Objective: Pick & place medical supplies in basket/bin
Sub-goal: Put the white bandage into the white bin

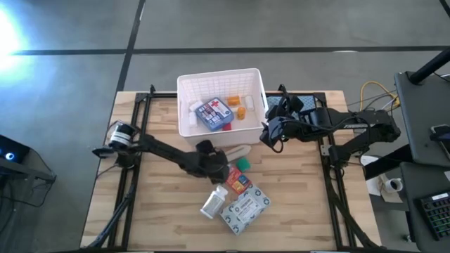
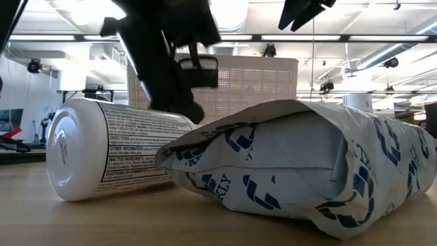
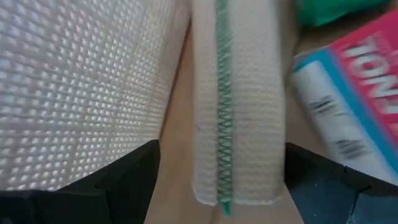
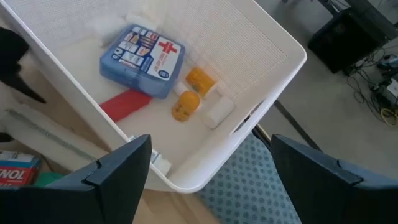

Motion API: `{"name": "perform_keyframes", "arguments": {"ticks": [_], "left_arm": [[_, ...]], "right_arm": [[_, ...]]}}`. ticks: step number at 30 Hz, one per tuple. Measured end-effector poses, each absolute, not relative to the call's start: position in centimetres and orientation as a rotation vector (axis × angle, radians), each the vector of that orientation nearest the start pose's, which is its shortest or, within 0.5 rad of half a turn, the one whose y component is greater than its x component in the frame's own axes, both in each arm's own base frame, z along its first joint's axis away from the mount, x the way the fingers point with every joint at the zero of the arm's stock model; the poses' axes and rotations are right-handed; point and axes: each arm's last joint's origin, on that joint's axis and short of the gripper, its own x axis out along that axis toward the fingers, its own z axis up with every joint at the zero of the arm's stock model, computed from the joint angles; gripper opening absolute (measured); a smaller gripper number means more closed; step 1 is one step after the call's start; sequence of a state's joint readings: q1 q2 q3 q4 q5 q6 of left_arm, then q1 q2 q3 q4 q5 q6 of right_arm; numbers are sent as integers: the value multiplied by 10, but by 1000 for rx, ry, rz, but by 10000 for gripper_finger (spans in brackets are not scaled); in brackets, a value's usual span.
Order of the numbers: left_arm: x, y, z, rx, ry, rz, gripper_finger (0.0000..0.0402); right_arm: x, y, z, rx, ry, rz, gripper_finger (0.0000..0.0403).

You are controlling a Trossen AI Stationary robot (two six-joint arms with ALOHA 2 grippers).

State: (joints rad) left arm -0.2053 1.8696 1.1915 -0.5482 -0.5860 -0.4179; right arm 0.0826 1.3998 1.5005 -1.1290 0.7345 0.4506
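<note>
The white latticed basket (image 1: pixel 184 105) stands at the table's far middle and holds a blue-white box (image 4: pixel 143 59), a red piece (image 4: pixel 126 104), orange bits (image 4: pixel 186 104) and a white bit. My left gripper (image 3: pixel 222 149) (image 1: pixel 218 156) is open just in front of the basket. Its fingers stand on either side of a cream bandage roll (image 3: pixel 236 106) (image 1: pixel 235 151) that lies on the table. My right gripper (image 4: pixel 211 140) (image 1: pixel 268 135) is open and empty above the basket's near right corner. A green piece (image 1: pixel 243 164), red-orange box (image 1: pixel 238 181), white pill bottle (image 2: pixel 102 147) and grey-white packet (image 2: pixel 300 164) lie nearer.
A blue-teal textured pad (image 4: pixel 249 180) lies to the right of the basket, under my right arm. The basket's latticed wall (image 3: pixel 81 87) runs close beside the bandage roll, and the red-orange box (image 3: pixel 354 93) lies close on the roll's other side. Bare wood shows at the table's left and right.
</note>
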Motion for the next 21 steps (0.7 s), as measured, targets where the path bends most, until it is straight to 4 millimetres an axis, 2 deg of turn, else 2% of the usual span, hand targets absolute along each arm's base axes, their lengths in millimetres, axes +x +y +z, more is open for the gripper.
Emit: {"name": "perform_keyframes", "arguments": {"ticks": [4, 8, 15, 21], "left_arm": [[357, -46, 153, 93, 1057, 580, 299], [359, -40, 152, 70, 1048, 589, 273], [366, -39, 153, 23, 984, 569, 192], [362, -36, 146, -25, 1012, 559, 119]], "right_arm": [[260, 2, 371, -13, 797, -786, 320], [259, 2, 371, -12, 797, -787, 320], [258, 2, 371, -18, 810, -788, 320], [258, 2, 370, -11, 813, -792, 312]]}}
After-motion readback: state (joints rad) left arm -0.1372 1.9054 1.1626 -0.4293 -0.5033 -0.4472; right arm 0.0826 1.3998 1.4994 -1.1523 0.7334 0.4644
